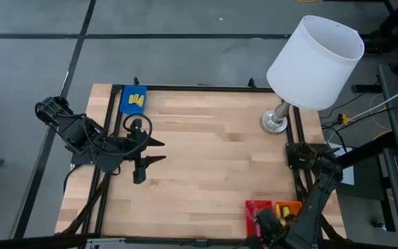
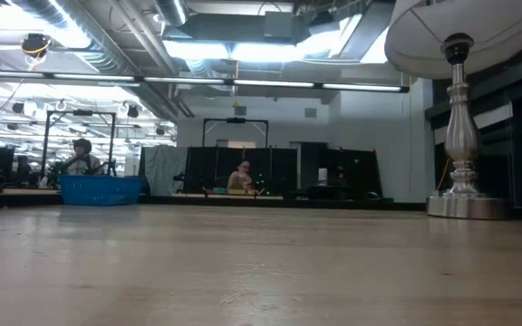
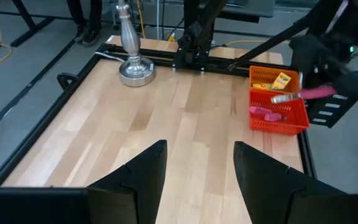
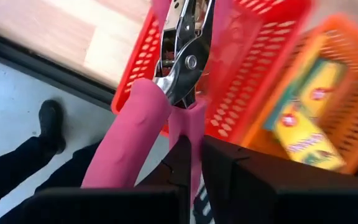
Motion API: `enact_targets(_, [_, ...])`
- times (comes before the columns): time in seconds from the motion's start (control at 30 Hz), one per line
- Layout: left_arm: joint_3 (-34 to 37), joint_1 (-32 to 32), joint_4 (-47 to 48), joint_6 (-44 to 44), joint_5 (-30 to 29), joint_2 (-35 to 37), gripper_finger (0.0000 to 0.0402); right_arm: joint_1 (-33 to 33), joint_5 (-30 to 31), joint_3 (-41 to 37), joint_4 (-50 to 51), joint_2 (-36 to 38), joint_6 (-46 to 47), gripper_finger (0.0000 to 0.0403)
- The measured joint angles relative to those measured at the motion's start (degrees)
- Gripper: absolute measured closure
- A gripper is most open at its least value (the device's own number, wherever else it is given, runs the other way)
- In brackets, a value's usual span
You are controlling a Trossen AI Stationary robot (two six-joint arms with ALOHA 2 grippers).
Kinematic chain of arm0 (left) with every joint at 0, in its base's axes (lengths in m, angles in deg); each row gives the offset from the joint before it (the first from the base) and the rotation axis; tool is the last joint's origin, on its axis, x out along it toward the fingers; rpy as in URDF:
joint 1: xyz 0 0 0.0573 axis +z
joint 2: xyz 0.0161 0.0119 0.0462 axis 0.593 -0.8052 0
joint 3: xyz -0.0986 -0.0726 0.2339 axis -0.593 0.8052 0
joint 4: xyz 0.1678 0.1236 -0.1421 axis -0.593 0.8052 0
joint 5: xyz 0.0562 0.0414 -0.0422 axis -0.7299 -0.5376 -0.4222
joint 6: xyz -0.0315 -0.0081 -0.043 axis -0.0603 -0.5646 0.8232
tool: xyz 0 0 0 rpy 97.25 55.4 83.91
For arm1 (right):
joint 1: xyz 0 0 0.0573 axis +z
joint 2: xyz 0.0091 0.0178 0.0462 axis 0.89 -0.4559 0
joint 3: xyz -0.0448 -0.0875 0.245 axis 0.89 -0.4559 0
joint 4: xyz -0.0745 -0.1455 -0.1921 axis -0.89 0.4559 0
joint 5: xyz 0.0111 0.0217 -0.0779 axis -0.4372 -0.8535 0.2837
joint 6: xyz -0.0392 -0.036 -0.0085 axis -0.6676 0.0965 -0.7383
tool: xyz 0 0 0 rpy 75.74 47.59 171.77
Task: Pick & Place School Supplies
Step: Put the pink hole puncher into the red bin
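The right gripper (image 4: 191, 163) is seen at the near right corner of the wooden table (image 1: 213, 159), above the red plastic tray (image 4: 241, 68), and its dark fingers are clenched on one handle of a pink-handled metal plier-like tool (image 4: 166, 99), which is held over the tray's rim. Just beside the red tray an orange plastic tray (image 4: 347, 118) is placed, and a yellow rectangular packet (image 4: 303, 140) is lying inside it. In the left wrist view a second pink-handled tool (image 3: 267, 114) is seen lying in the tray at that corner. The left gripper (image 1: 156, 151) is held over the left part of the table, well apart from the trays, and its fingers (image 3: 145, 171) are spread apart with nothing between them. A blue tray (image 1: 133, 100) with small yellow pieces (image 1: 137, 101) is found at the far left corner. A lamp with a white shade (image 1: 315, 61) stands on its metal base at the far right side. A person's dark shoe (image 4: 50, 121) is visible on the floor beside the table.
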Motion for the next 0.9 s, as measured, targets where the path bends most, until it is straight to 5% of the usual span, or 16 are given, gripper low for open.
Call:
enact_targets(0.17, [0.0, 0.0, 0.0, 0.41, -0.02, 0.0, 0.0219, 0.04, -0.81, -5.96, -8.97, -0.41, -1.32, 0.0383])
enact_targets(0.67, [0.0, 0.0, -0.04, 2.55, -0.46, 0.0, 0.0219, -0.37, 0.05, -12.76, -8.81, -0.41, -3.17, 0.0382])
enact_targets(0.9, [0.0, 0.0, -0.04, 3.54, -0.47, 0.0, 0.0219, -0.33, 2.74, -12.94, -7.66, -0.41, -2.95, 0.0317])
